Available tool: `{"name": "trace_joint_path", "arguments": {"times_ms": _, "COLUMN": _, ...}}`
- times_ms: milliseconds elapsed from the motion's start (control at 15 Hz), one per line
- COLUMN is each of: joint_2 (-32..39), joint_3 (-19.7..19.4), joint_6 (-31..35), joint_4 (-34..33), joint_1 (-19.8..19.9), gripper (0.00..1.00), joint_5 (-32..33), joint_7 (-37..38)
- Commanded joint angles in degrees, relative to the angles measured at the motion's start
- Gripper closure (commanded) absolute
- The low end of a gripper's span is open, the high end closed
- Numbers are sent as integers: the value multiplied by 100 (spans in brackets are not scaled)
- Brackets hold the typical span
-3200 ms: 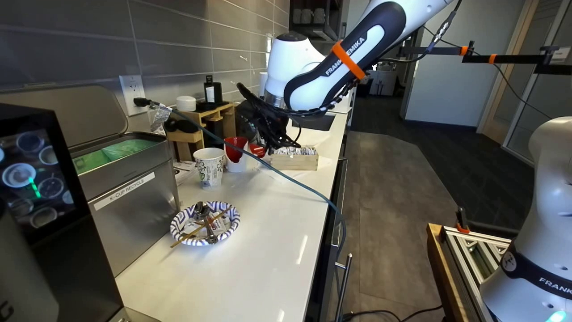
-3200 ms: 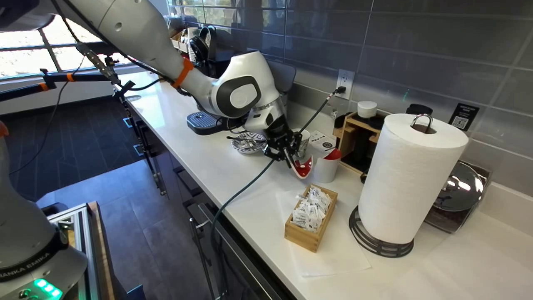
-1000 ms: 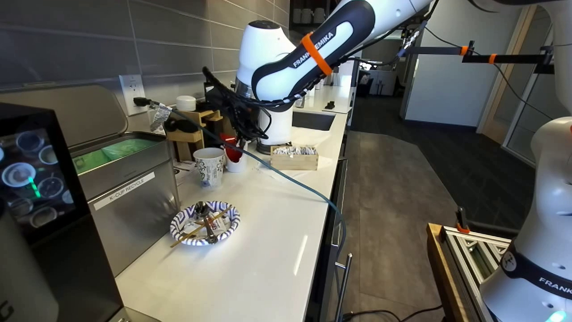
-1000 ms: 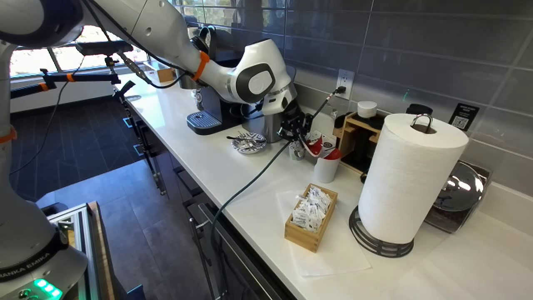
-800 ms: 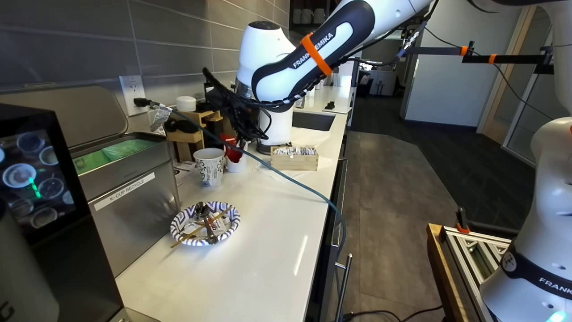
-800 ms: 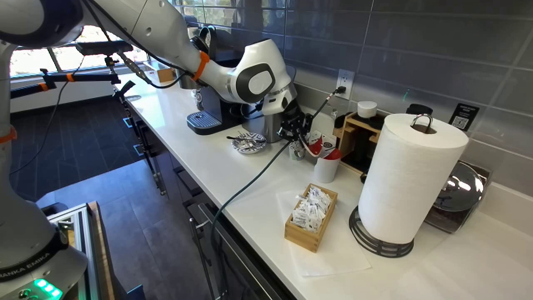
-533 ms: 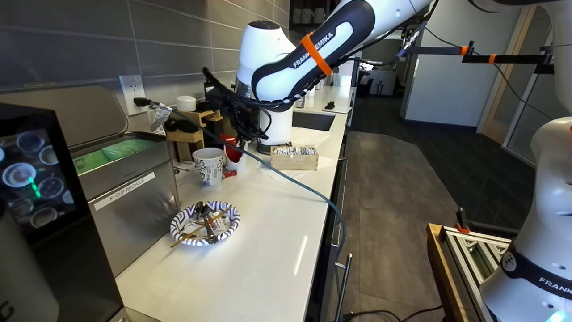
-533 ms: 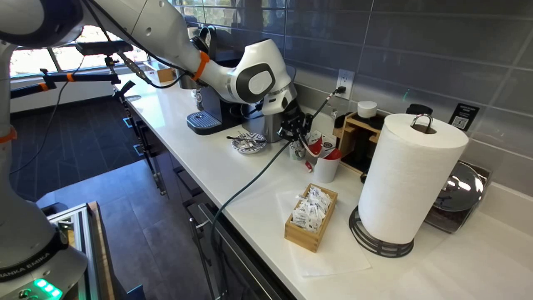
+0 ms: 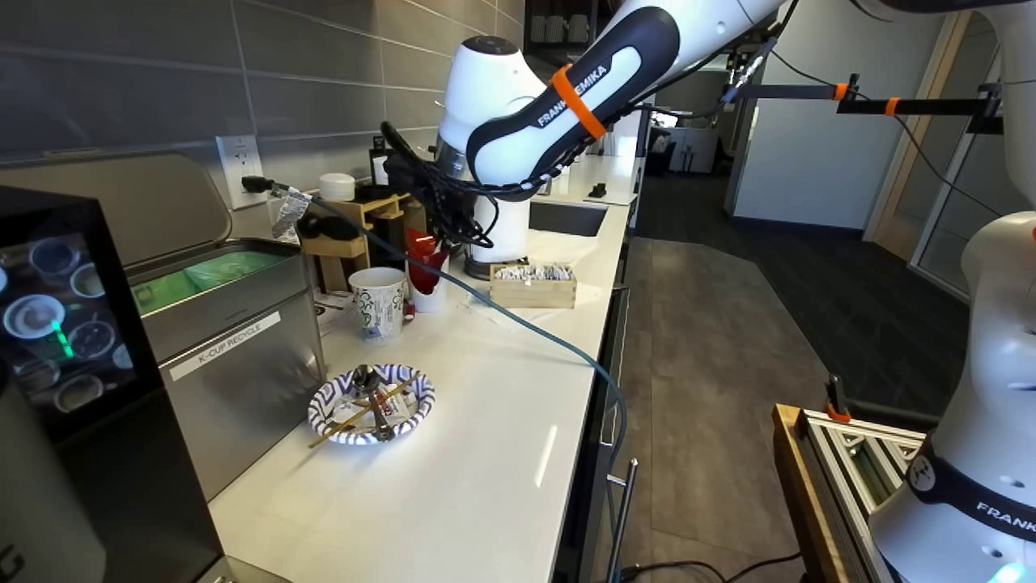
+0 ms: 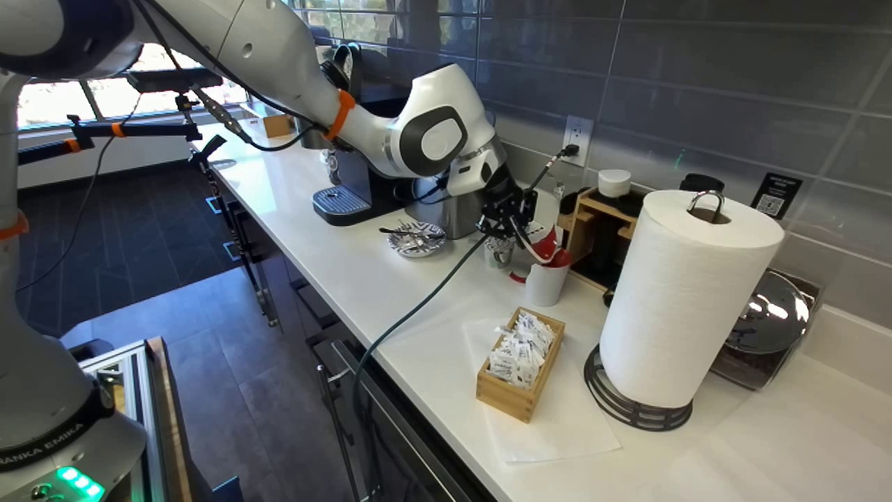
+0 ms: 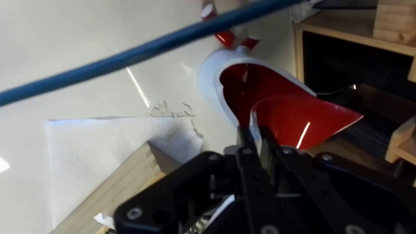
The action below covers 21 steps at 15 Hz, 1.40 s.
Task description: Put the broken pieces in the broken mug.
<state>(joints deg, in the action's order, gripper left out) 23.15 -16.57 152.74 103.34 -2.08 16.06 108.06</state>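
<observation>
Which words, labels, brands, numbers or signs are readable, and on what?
"K-CUP RECYCLE": label on the metal bin.
"FRANK" and "EMIKA", split by an orange strap: robot arm.
"FRANK", cut off by the picture edge: robot base.
"ANKA EMIKA", likewise cut off: the same base.
Probably "G", cut off: grey panel.
Too small or blurred: wall sign with QR code, packets in the wooden box.
No number is legible.
</observation>
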Motion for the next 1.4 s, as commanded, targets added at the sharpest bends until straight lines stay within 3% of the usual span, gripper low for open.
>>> {"name": "trace_joint_path", "arguments": {"times_ms": 0, "joint_2": 114, "joint_3": -286, "joint_6": 412, "joint_4": -34, "joint_1": -97, "gripper": 98, "joint_5": 359, "joint_7": 65}}
{"name": "trace_joint_path", "arguments": {"times_ms": 400, "joint_2": -4, "joint_3": -566, "joint_6": 607, "joint_4": 208, "joint_1": -510, "gripper": 98, "joint_5": 1307, "joint_7": -42}}
{"name": "trace_joint_path", "arguments": {"times_ms": 733, "joint_2": 294, "joint_3": -989, "joint_6": 684, "joint_4": -63, "joint_1": -929, "gripper": 98, "joint_5": 2266, "joint_7": 500}}
{"name": "trace_joint_path", "arguments": {"times_ms": 1333, "joint_2": 869, "joint_3": -1032, "joint_6": 382, "joint_4": -568, "joint_1": -906, "gripper": 98, "joint_5": 2463, "joint_7": 568}}
